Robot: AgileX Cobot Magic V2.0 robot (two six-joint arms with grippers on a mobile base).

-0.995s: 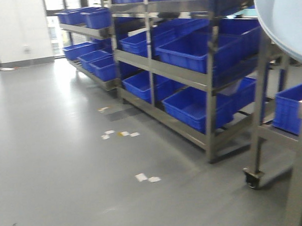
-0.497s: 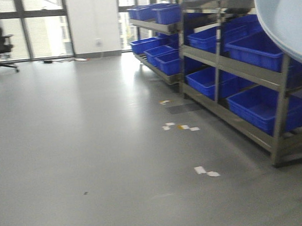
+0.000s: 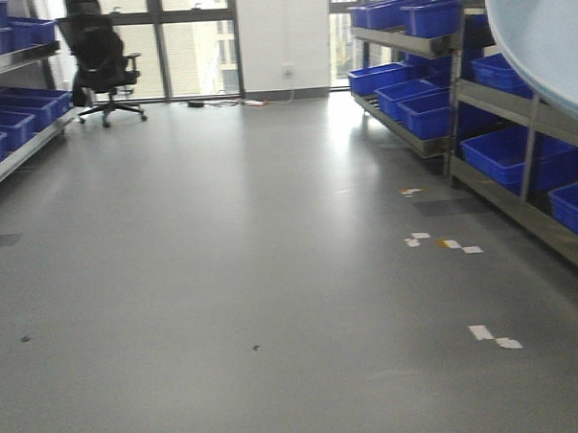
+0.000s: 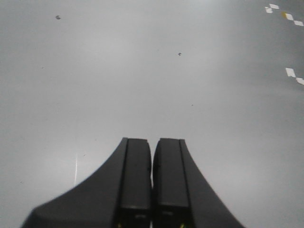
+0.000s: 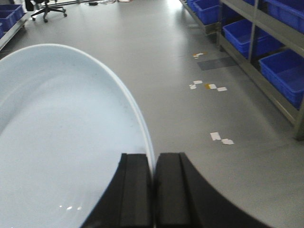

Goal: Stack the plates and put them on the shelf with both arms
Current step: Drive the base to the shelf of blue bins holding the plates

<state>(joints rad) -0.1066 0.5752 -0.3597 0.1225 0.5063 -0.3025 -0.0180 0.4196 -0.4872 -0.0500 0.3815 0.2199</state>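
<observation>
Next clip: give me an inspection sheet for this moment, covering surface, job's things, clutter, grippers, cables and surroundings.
Surface: grey floor, glossy; no table in view.
Job's things: plate, pale bluish white, held by its rim; a second plate cannot be made out.
Clutter: white tape marks and a dark speck on the floor.
Grippers: right gripper shut on the plate's rim; left gripper shut, holding nothing.
Cables: what look like cables on the floor by the far wall.
Surroundings: racks of blue bins, office chair.

Glossy grey floor (image 3: 224, 277), blue-bin shelves (image 3: 495, 99), office chair (image 3: 100, 54), windows (image 3: 193, 38).
</observation>
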